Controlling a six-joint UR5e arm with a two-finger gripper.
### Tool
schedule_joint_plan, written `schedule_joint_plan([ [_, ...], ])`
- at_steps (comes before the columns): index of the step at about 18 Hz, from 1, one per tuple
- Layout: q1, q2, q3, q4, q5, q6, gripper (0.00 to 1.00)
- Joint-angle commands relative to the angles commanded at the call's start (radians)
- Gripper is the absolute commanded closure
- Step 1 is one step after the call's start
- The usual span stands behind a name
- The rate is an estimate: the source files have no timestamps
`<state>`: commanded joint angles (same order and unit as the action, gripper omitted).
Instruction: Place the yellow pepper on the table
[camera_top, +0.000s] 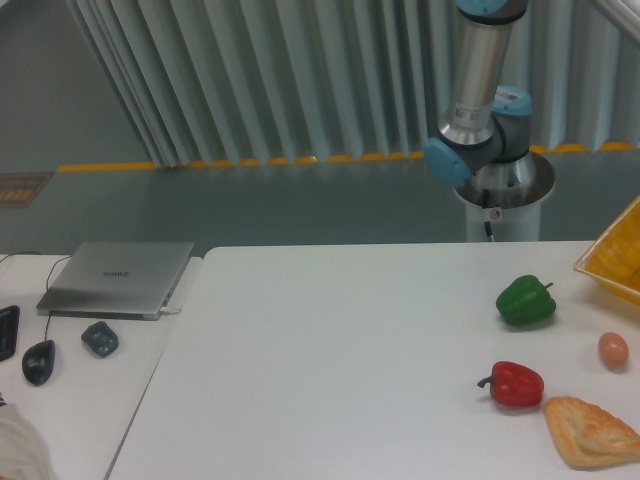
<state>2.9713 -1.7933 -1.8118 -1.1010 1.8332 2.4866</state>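
Observation:
The yellow pepper is out of view. The large white table (330, 360) fills the lower middle and right of the camera view. Only the arm's base and lower links (478, 120) show behind the table's far edge, rising out of the top of the frame. The gripper itself is out of view.
A green pepper (525, 300), a red pepper (516, 384), a flat golden-brown pastry (590, 432) and a small egg-like object (613, 349) lie at the table's right. A yellow basket (615, 258) juts in at the right edge. A laptop (118, 276) and mouse (38, 361) sit on the left desk.

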Motion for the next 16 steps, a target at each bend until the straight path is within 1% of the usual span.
schedule_joint_plan([
  [1,0.002,0.011,0.008,-0.020,-0.017,-0.005,0.70],
  [2,0.002,0.025,0.023,-0.052,-0.055,-0.023,0.70],
  [3,0.000,0.034,0.038,-0.087,-0.069,-0.044,0.70],
  [5,-0.017,0.049,0.080,-0.163,-0.107,-0.137,0.70],
  [6,-0.034,0.055,0.094,-0.181,-0.120,-0.176,0.70],
  [10,-0.135,0.055,0.137,-0.224,-0.133,-0.343,0.70],
  [11,-0.168,0.057,0.146,-0.236,-0.152,-0.403,0.70],
  [16,-0.288,0.049,0.173,-0.232,-0.170,-0.624,0.70],
])
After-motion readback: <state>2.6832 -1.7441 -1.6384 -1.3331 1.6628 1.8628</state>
